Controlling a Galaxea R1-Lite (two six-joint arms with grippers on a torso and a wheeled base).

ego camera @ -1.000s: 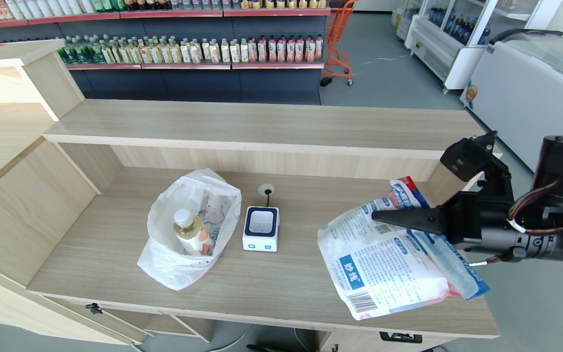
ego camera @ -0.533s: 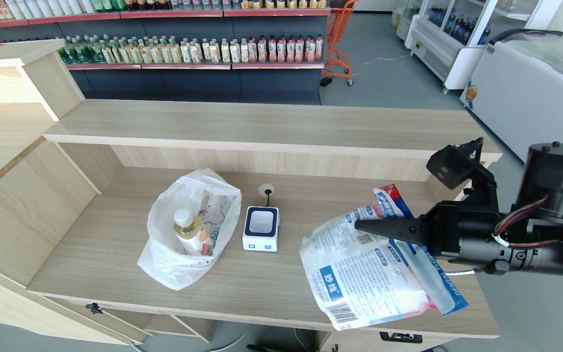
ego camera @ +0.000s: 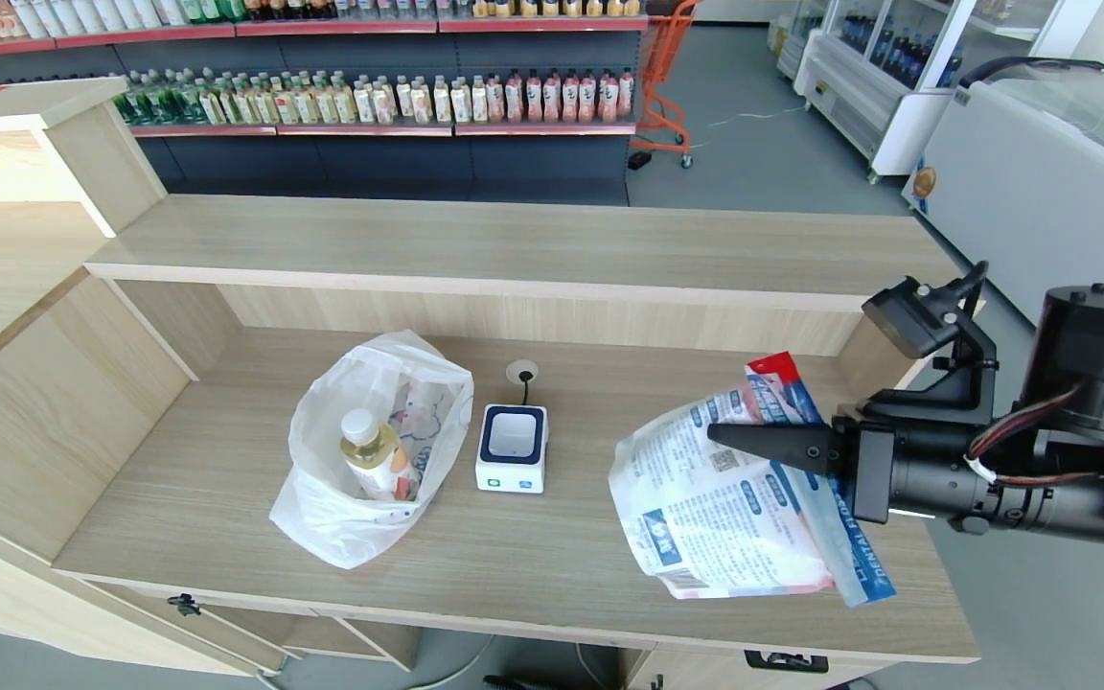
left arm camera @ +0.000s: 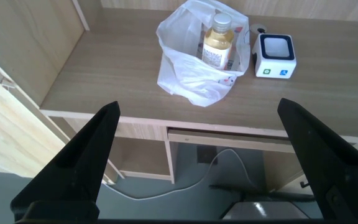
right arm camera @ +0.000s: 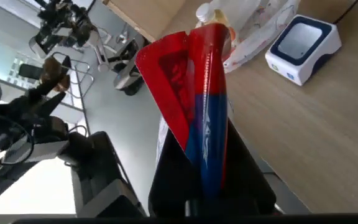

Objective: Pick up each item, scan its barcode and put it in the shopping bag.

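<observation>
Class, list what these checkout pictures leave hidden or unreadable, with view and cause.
1. Pouch barcode: head view, lower corner curled, too small to read.
2. Goods beside the bottle in the shopping bag: head view, veiled by plastic.
3. Lower finger of the right pincer: head view, under the pouch.
4. Pouch face: right wrist view, seen edge-on.

Bright, even daylight; soft shadows; wide-angle bending at head-view edges; right wrist foreground blurred.

Scanner right of bag (bottle inside)

Tilted white-and-blue packet right of scanner, filled shopping bag left
</observation>
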